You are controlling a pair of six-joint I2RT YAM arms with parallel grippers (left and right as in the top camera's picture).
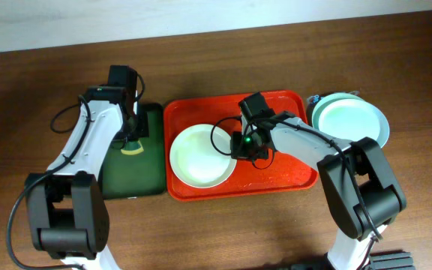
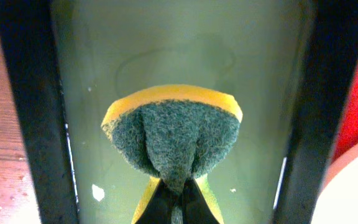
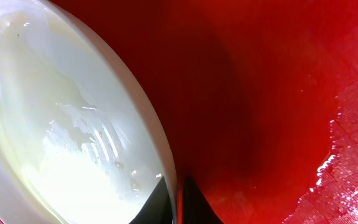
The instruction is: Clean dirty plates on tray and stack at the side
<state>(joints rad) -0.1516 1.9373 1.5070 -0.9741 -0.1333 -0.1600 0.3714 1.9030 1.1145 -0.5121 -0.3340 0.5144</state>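
Red tray (image 1: 276, 176) is laid flat at mid surface, rim raised, corners rounded, floor wet with droplets. One white plate (image 1: 201, 155) is set upright in its left half, inside wet and glossy. A stack (image 1: 349, 120) of pale green-tinted plates is placed just beside its right edge.

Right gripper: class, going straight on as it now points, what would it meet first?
Probably the red tray's floor, just beyond the white plate rim it pinches; depth is unclear.

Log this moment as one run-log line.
left gripper shut on sponge over green tray | right gripper shut on plate rim on red tray | stack beside it
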